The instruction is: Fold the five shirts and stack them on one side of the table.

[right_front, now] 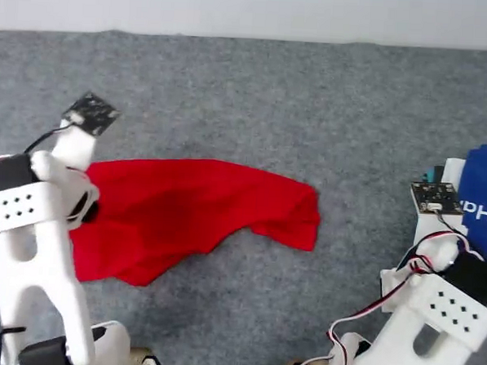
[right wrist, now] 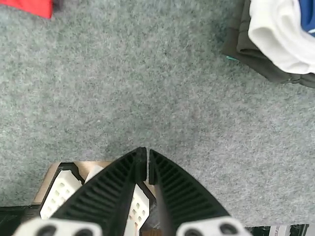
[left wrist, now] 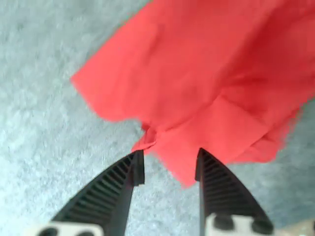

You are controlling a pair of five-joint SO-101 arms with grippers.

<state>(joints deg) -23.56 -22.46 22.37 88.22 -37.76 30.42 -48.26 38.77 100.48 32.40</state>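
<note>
- Hovering released, the left gripper (left wrist: 167,166) straddles the left end of the shirt (right_front: 193,208), which runs lengthwise toward the right edge of the table (right_front: 312,112).
- The right gripper (right wrist: 147,153), clenched empty, sits farther off.

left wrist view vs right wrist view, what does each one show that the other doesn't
Left wrist, not right: the left gripper, open, its fingers on either side of an edge of the red shirt, which is spread out beyond them.

Right wrist, not left: the right gripper, shut, over bare mat, and a stack of folded shirts, dark, white and blue.

Both: the mat and the red shirt, just a corner of it in the right wrist view.
</note>
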